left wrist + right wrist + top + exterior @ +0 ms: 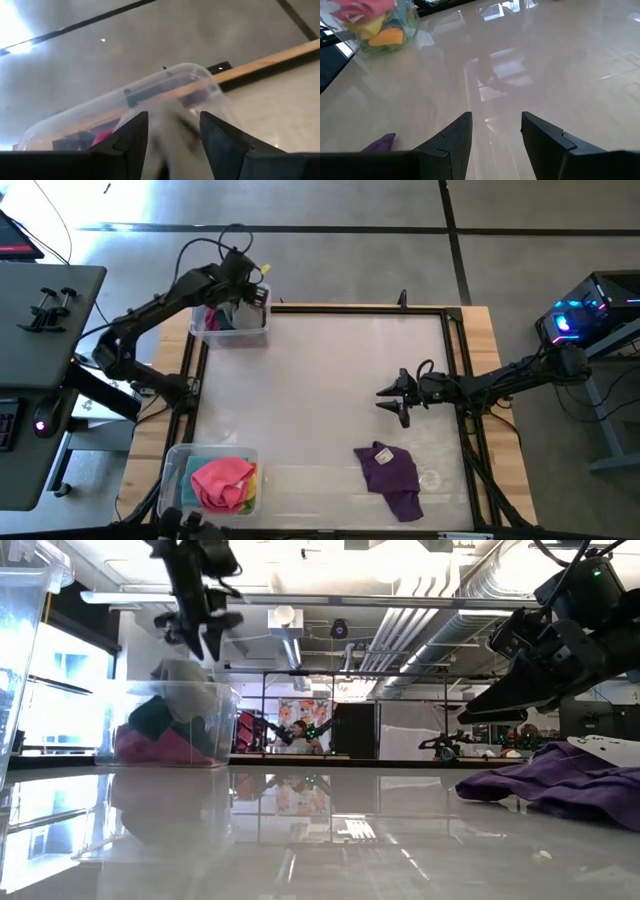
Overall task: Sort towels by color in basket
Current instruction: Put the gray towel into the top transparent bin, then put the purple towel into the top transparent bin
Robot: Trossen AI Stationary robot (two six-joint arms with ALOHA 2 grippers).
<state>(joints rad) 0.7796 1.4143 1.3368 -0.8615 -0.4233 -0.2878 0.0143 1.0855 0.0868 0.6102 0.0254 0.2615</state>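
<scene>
Overhead, left gripper (243,277), jaws spread, grey towel (185,677) just below in bin (229,330).

A glossy white worktop (330,390) is sitting inside a black frame (350,308) on wooden boards. A grey side desk (40,330) is standing left, and a blue-lit box (585,315) is glowing right.
</scene>
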